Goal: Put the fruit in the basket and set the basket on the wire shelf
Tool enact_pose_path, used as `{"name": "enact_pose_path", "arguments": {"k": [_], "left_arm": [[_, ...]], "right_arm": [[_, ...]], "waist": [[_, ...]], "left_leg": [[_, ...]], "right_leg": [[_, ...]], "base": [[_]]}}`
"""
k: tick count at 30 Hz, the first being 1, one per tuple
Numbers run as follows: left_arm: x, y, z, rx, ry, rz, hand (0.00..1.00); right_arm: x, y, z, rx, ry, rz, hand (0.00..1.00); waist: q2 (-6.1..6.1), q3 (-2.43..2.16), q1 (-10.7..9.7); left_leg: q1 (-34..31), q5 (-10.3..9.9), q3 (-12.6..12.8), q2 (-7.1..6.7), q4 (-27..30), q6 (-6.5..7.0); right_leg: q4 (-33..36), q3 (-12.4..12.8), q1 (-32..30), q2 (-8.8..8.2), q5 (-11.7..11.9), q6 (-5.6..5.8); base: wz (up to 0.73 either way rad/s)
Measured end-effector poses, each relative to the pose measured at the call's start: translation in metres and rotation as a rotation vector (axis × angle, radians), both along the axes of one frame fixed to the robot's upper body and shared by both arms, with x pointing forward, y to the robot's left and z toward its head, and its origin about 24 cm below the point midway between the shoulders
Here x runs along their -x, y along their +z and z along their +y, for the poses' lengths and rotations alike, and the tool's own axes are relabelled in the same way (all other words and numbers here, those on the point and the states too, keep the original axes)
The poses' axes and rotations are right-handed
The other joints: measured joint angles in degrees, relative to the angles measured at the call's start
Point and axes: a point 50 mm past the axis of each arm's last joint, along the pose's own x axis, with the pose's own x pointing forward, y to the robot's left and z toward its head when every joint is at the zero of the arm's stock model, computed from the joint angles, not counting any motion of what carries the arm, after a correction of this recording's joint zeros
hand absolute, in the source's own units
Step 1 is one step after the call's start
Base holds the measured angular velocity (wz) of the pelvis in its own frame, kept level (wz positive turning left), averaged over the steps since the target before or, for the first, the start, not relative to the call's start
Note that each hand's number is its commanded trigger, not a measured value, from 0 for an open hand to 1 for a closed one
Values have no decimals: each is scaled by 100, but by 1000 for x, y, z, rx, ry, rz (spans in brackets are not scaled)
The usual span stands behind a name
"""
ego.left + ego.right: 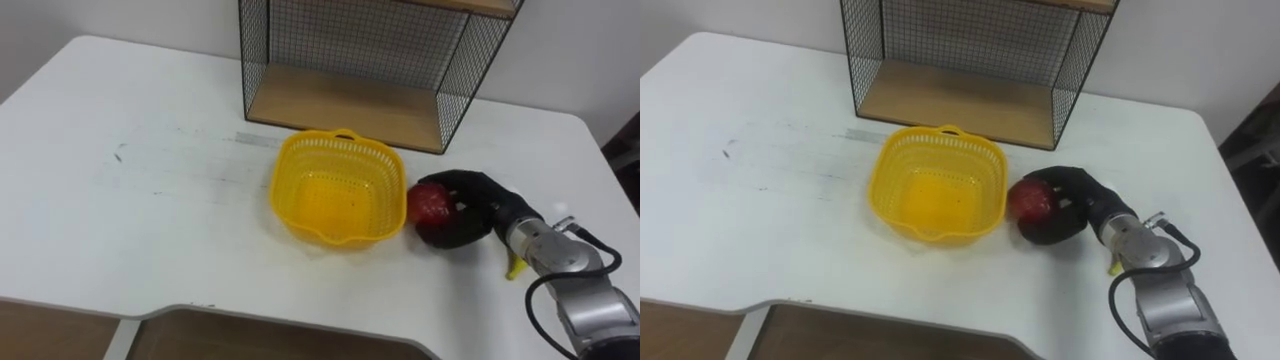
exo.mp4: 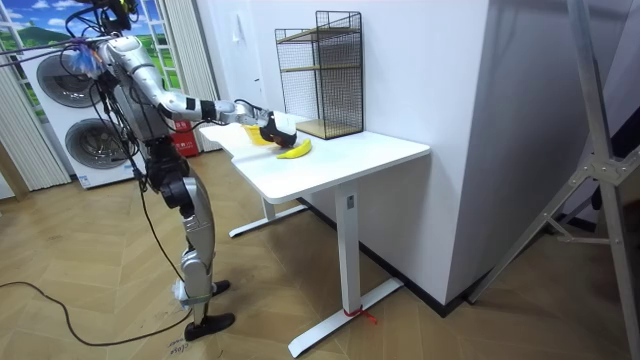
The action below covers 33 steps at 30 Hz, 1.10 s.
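At the near edge of the counter (image 1: 150, 200) the robot stands up straight, with its right arm stretched out over the top toward the basket (image 1: 330, 152). Just to the right of the basket is the robot's right hand (image 1: 480, 210). Its black fingers (image 1: 450, 238) are curled round a red apple (image 1: 430, 203) and hold it. The apple is outside the basket, very close to its right wall. I cannot tell if the two touch.

A yellow banana (image 2: 294, 150) lies on the counter, also to the right of the basket. It is under the robot's wrist, so from the head camera just a small yellow tip peeks out.

The basket is yellow plastic with lots of little holes. It stands the right way up, about in the middle of the counter, and its yellow bottom shows.

Behind the basket stands the wire shelf (image 1: 360, 40). It is made of black wire with a wooden board (image 1: 340, 105) at the bottom. The basket is near the front of the shelf but does not touch it.
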Motion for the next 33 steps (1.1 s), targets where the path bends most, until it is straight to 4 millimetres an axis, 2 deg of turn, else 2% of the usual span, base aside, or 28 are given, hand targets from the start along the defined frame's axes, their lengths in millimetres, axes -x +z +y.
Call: {"name": "enact_pose_path", "arguments": {"k": [8,16,22,26,28,33], "left_arm": [[1,0,0,0,0,4,0],[4,0,0,-11,4,9,0],[14,-1,1,-24,12,27,0],[16,-1,0,-17,13,31,0],[15,-1,0,-13,10,23,0],[17,-1,0,-9,12,28,0]], "right_arm": [[0,-1,1,-20,-8,11,100],[1,-1,2,-50,-10,14,100],[4,-3,3,-69,-12,13,100],[7,-4,2,-83,-15,17,100],[7,-4,2,-86,-13,19,100],[7,-3,0,-102,-21,15,100]], "waist": [[34,-4,-7],[169,-15,-47],[101,-52,-161],[80,-40,-166],[89,-14,-171],[46,-26,-180]], "left_leg": [[-78,-28,-57,10,123,4],[-68,-52,-56,1,187,11],[-49,-50,-70,-9,181,11],[-11,-51,-62,-7,169,10],[-15,-52,-63,-7,184,10],[-79,-50,-65,-19,207,13]], "right_leg": [[4,-59,-6,5,13,-10],[17,-64,30,15,17,-8],[6,-123,74,10,16,-7],[5,-122,105,10,16,-7],[5,-120,112,11,16,-7],[-6,-121,59,0,16,-7]], "base": [[3],[0],[4],[0],[0],[0]]}}
